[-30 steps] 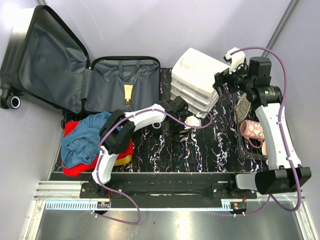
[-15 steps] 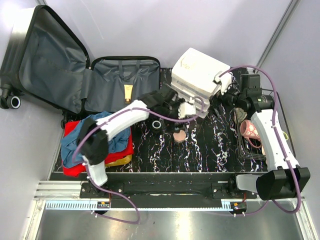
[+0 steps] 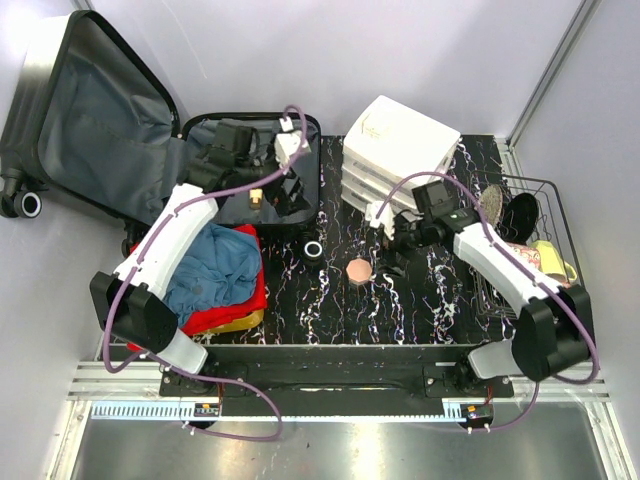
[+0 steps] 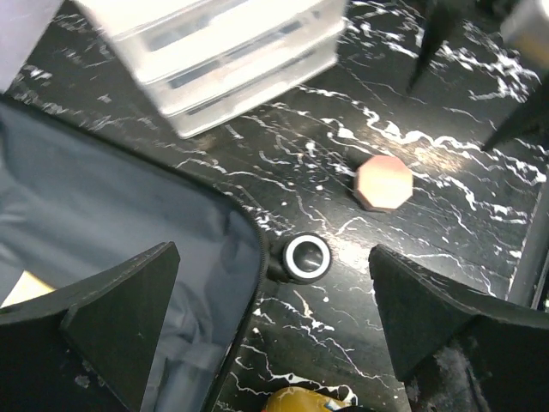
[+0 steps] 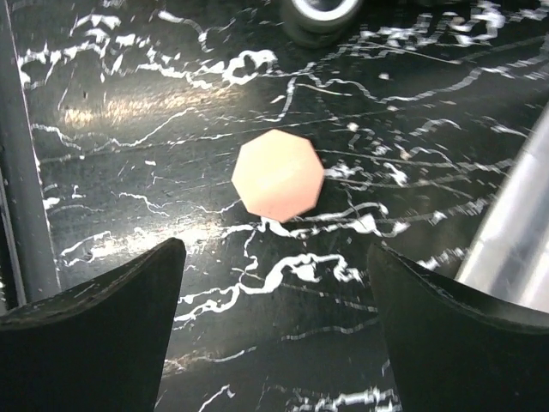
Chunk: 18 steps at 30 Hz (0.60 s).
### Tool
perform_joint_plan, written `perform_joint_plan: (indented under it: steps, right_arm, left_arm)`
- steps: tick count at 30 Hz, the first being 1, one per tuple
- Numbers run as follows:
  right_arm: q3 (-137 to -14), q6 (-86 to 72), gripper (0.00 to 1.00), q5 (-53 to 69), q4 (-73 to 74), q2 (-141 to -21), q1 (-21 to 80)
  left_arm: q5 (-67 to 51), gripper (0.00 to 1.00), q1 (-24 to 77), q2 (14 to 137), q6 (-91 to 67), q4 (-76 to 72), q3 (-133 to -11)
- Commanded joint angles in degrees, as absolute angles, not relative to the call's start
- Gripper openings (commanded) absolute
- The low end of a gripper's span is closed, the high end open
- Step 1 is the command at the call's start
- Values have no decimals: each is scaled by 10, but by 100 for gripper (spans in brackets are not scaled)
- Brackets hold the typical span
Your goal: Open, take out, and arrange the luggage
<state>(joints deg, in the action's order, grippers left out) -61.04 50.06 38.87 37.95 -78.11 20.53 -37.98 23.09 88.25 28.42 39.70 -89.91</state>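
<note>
From above, the luggage (image 3: 95, 120), a small black hard-shell suitcase, lies open at the marbled tabletop's (image 3: 330, 300) far left corner. Left wrist: left fingers (image 4: 120, 309) apart, empty, over its grey-lined edge. Right wrist: right fingers (image 5: 94, 309) apart above a pink octagonal disc (image 5: 278, 174).

Table: black top (image 3: 330, 290) veined white like marble.
Walls: plain pale lilac-grey panels (image 3: 300, 60) behind the table and on both its sides.
Rail: aluminium profile (image 3: 120, 385) along the table's near edge.
Floor: brushed metal sheet (image 3: 330, 450) just beyond that rail.
Light: soft glare (image 5: 129, 107) on the tabletop.
</note>
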Motion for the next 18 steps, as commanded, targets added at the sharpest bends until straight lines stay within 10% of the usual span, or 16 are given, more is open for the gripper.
perform_joint_plan:
  steps: [1,18]
  right_arm:
    - [-592,629,97,417,315,-837,249]
    - [-671,766,99,345,308,-1054,285]
  left_arm:
    - [-406,99,192,870,196,346,-922]
    - [-417,99,176,868,151,322,-874]
